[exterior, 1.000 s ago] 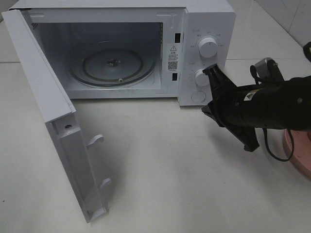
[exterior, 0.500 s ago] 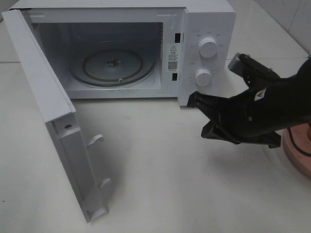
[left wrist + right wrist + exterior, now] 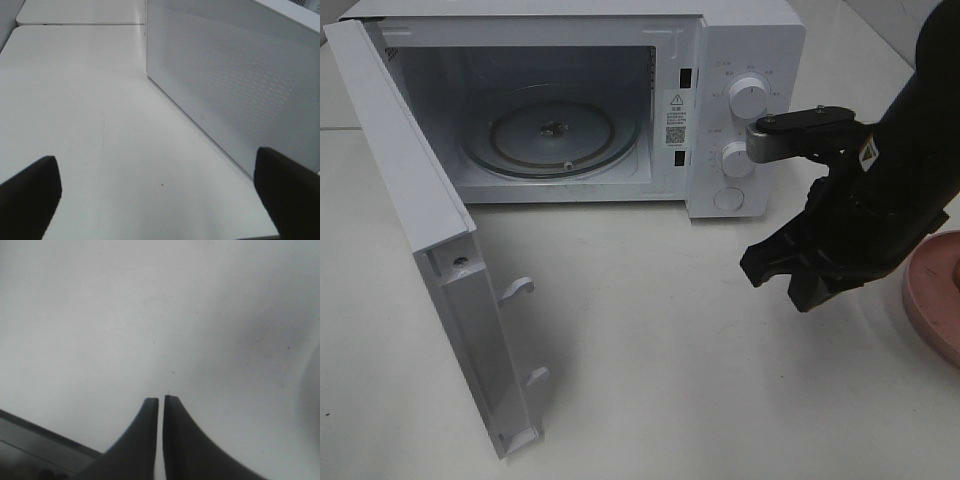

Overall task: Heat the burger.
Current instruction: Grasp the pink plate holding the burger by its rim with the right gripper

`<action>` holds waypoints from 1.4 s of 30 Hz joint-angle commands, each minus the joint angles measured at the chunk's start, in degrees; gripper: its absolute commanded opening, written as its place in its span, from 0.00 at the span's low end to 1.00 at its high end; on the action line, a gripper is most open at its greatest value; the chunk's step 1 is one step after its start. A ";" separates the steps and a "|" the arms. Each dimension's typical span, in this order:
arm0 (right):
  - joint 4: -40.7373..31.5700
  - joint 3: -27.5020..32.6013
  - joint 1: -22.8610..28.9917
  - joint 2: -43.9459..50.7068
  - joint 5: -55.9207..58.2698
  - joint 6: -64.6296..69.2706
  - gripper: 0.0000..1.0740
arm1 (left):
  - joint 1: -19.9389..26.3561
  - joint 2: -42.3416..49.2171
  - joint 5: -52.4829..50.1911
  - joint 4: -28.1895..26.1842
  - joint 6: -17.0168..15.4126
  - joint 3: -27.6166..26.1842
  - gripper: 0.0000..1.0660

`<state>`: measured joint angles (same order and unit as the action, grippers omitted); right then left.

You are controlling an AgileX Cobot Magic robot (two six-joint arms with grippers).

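The white table is filling the nearest ground. From the 7 o'clock corner of it, the microwave door is swinging wide open toward the viewer, its inner face showing and two latch hooks sticking out of its free edge.

A little farther back, at about 3 o'clock, the right gripper is hanging over the table with its black arm coming in from the 2 o'clock side. Its tip is pointing toward 8 o'clock. In the right wrist view its fingers are lying pressed almost together, only a hairline slit between them, and they are pinching nothing. Just beyond it, at the 3 o'clock edge, part of a pink plate is showing; what is on it is out of view.

The left gripper is appearing in its own wrist view only, with its claw spread wide and empty over the table, beside a dotted white panel.

Farthest back, at 12 o'clock, the microwave is standing with its cavity open. The glass turntable is lying flat inside. On the control panel at the cavity's 3 o'clock side, the upper knob is sitting above the lower knob, with a round button under both.

Where the burger is, I cannot tell.
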<state>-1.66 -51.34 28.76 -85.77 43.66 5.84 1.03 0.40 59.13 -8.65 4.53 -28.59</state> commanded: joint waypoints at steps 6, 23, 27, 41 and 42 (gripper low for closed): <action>4.76 -5.67 -0.06 0.40 10.37 -1.43 0.22 | -0.23 1.15 -0.23 -0.11 -0.46 0.17 0.95; 8.82 -6.13 -2.18 0.40 13.01 -6.19 0.94 | -0.23 1.15 -0.23 -0.11 -0.46 0.17 0.95; 8.82 -6.13 -4.41 0.40 13.69 -8.08 0.93 | -0.23 1.15 -0.23 -0.11 -0.46 0.17 0.95; 10.71 -6.02 -15.01 0.40 11.97 -11.92 0.90 | -0.23 1.15 -0.23 -0.11 -0.46 0.17 0.95; 10.71 -6.02 -16.33 0.40 11.40 -12.32 0.90 | -0.23 1.15 -0.23 -0.11 -0.46 0.17 0.95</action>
<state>8.65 -57.35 12.83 -85.77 55.29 -5.67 1.03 0.40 59.13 -8.65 4.53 -28.59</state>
